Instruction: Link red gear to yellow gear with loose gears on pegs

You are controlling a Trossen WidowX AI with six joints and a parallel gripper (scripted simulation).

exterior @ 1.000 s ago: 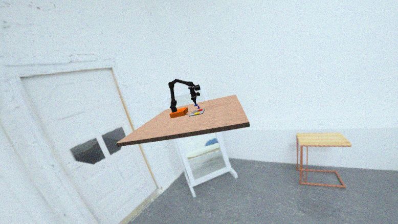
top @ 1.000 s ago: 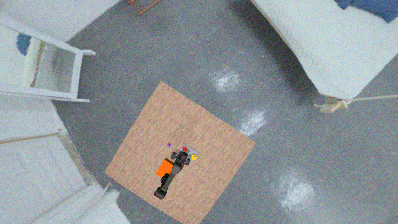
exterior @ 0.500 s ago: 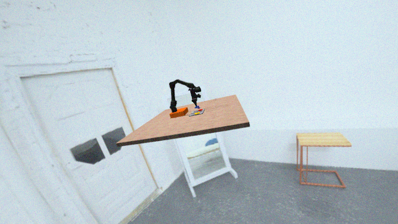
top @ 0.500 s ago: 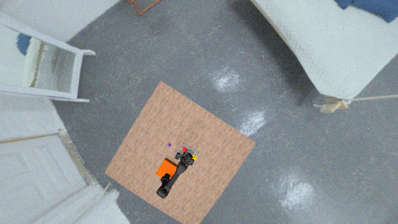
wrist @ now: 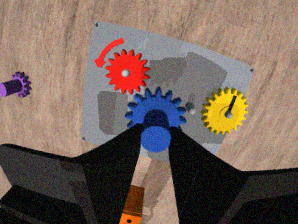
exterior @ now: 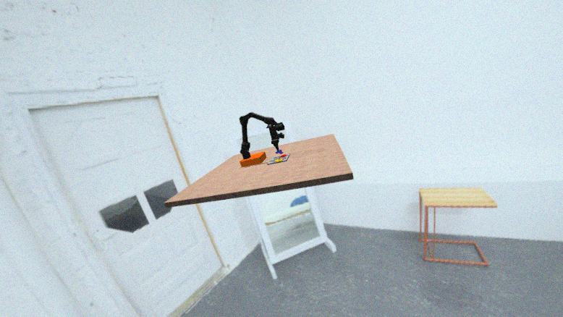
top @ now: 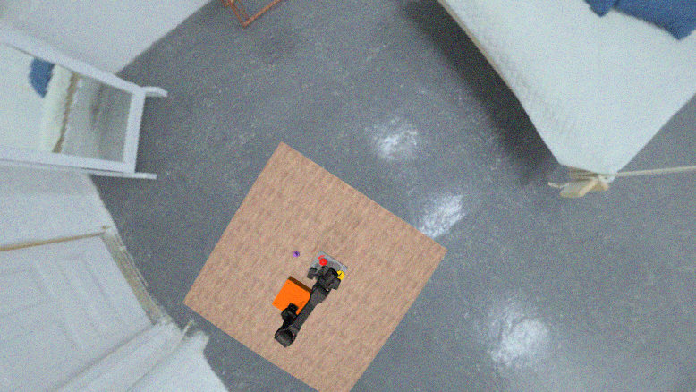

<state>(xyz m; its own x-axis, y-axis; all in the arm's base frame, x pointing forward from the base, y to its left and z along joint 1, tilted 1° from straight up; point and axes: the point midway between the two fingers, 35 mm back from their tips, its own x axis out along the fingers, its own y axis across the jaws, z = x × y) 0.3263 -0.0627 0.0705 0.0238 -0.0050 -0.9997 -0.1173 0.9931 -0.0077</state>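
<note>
My gripper [wrist: 156,131] [exterior: 277,149] is shut on the upright knob of a blue gear [wrist: 167,111] [exterior: 279,152]. The blue gear hangs above the grey board [wrist: 91,75], between and below the red and yellow gears in the wrist view. The red gear [wrist: 118,73] [top: 322,259] [exterior: 283,155] sits at the board's left part. The yellow gear [wrist: 215,115] [top: 341,275] [exterior: 278,160] with the black stripe sits at its right. An empty peg [wrist: 192,111] shows just right of the blue gear. A purple gear [wrist: 23,85] [top: 296,253] stands on the table, left of the board. Any peg under the blue gear is hidden.
The orange block [top: 291,294] [exterior: 253,159] [wrist: 129,217] is the arm's own base. A red arrow [wrist: 106,50] is marked beside the red gear. The wooden table [top: 253,218] [exterior: 315,165] has its edges well away from the board.
</note>
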